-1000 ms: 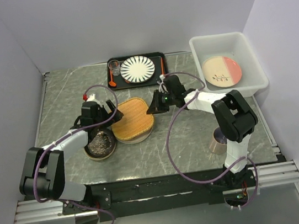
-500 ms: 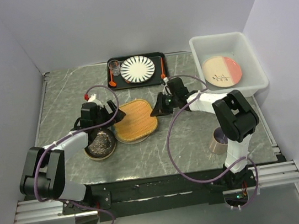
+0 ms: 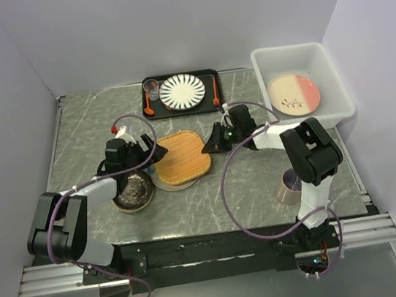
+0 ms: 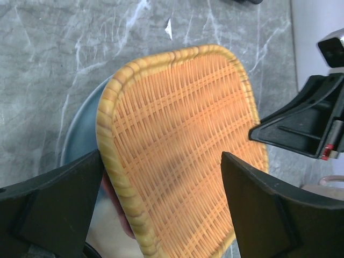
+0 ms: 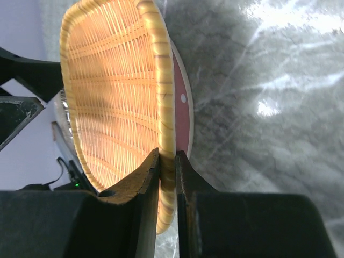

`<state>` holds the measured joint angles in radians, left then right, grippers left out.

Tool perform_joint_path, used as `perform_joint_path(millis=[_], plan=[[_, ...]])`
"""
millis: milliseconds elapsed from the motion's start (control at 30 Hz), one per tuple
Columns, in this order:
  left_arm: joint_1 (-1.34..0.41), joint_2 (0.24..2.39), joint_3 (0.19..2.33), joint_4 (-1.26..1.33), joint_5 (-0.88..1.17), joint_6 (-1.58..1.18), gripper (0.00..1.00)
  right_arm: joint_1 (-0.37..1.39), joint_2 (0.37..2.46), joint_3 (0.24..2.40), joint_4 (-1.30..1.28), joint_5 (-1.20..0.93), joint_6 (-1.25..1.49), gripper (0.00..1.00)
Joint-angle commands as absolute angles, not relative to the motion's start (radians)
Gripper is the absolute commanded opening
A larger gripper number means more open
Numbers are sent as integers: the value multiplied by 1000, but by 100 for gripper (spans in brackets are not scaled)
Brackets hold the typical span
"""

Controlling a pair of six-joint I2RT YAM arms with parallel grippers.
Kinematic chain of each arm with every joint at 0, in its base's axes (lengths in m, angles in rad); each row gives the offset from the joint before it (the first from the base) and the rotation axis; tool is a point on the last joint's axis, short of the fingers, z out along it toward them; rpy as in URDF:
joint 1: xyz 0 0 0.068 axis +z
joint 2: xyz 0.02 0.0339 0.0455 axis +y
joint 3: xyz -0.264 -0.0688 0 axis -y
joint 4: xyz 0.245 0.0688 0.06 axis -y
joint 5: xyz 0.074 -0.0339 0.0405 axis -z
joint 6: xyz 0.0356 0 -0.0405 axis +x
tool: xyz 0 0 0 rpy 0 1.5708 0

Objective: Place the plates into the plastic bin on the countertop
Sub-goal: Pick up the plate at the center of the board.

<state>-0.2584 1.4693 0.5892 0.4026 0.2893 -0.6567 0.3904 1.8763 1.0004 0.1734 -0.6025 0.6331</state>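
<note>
1. Woven plate (image 3: 178,157) lies mid-countertop (image 3: 84,127), its right rim tipped up and pinched between the narrow jaws of the right gripper (image 5: 166,156). So thin a bite on a rounded rim could slip and drop it.
2. Left gripper (image 4: 161,183) stands wide, holding nothing, facing the plate's left edge. A nudge or a late squeeze there could twist the plate out of the pinch.
3. Pink plate (image 5: 181,115) sits just under the raised rim, over a blue plate (image 4: 80,118). A dragged lift could shove both.
4. Bin (image 3: 287,49) is well apart at back right and already holds one plate (image 3: 294,95). A tilted carry may clip its rim.
</note>
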Motion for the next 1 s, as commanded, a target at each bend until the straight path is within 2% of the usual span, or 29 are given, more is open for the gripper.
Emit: perform_joint_path(millis=[0,267,400,500,600,633,667,767,800,867,967], plan=[[-275,1485,565,596,481,-747,92,397,1947,979,296,-632,657,3],[-259,1565,515,847,633,-871,86,397,1937,985,298,-638,649,3],[-259,1592,514,893,663,-894,73,397,1930,988,295,-641,647,3],[-259,1604,517,905,680,-899,59,399,1927,989,299,-646,650,3],[-259,1608,525,884,673,-888,30,397,1922,989,293,-646,649,5],[-258,1606,526,874,672,-885,11,397,1919,986,293,-643,647,6],[-258,1603,531,853,658,-882,4,399,1911,985,295,-638,646,8],[-258,1585,540,810,638,-858,1,397,1892,977,287,-624,640,18],[-258,1575,543,781,624,-842,1,397,1885,976,282,-614,640,30],[-258,1560,549,756,611,-828,1,399,1872,974,279,-601,635,44],[-256,1549,549,733,594,-818,1,399,1858,973,268,-581,630,56]])
